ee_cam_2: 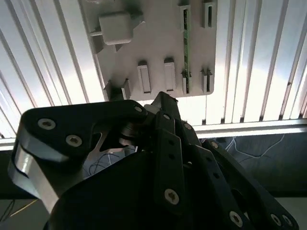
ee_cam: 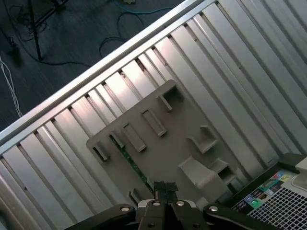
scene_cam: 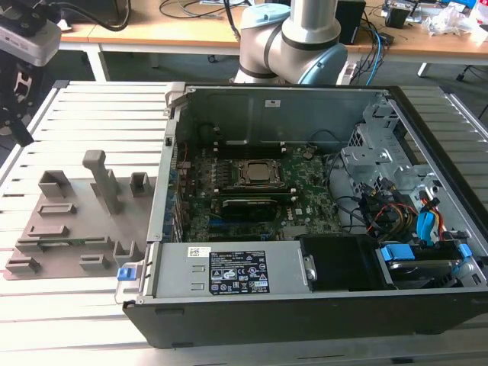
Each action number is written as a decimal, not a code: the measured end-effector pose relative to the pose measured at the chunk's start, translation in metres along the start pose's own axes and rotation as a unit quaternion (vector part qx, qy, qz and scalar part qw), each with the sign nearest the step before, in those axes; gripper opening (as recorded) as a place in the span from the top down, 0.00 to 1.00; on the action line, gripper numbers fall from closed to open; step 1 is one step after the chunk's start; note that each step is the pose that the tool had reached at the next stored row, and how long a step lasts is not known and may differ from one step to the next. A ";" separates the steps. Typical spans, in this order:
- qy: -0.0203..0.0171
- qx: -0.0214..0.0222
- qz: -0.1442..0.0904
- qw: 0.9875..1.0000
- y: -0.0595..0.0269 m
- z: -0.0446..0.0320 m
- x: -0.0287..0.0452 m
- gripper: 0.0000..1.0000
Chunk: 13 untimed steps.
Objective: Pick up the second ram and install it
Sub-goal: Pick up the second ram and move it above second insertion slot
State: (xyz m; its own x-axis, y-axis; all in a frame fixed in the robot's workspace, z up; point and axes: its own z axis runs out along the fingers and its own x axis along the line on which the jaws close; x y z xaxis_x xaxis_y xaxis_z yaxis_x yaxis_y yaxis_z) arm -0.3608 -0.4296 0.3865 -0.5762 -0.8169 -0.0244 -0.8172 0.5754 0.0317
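Note:
The second ram (ee_cam: 130, 162) is a thin green stick standing on edge in a slot of the grey fixture tray (ee_cam: 168, 120). It also appears as a green strip (ee_cam_2: 186, 48) in the second wrist view and along the tray's near side (scene_cam: 67, 242) in the exterior view. My gripper (ee_cam: 165, 186) hangs above the tray, apart from the ram, with its black fingers pressed together and nothing between them. In the second wrist view the gripper's tip (ee_cam_2: 163, 101) sits just off the tray's edge. In the exterior view the wrist head (scene_cam: 27, 38) is high at the left, over the slatted table.
An open computer case (scene_cam: 305, 114) lies at the exterior view's right of the tray, with its motherboard (scene_cam: 252, 191) exposed. Upright blocks (scene_cam: 103, 179) stand on the tray. The slatted metal table (scene_cam: 69, 320) ends near the tray, with floor and cables (ee_cam: 43, 43) beyond.

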 end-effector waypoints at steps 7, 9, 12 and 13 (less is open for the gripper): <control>0.002 -0.002 -0.073 0.997 0.0000 0.0000 0.0000 0.89; 0.003 -0.002 -0.090 0.996 0.0000 0.0000 0.0000 0.89; 0.004 -0.003 -0.117 0.993 0.0000 0.0000 0.0000 0.89; 0.004 -0.003 -0.127 0.992 0.0000 0.0000 0.0000 0.89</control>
State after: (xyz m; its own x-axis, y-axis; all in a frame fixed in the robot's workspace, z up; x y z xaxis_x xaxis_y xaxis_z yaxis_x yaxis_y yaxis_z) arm -0.3608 -0.4296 0.3865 -0.3523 -0.9356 -0.0243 -0.9356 0.3515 0.0318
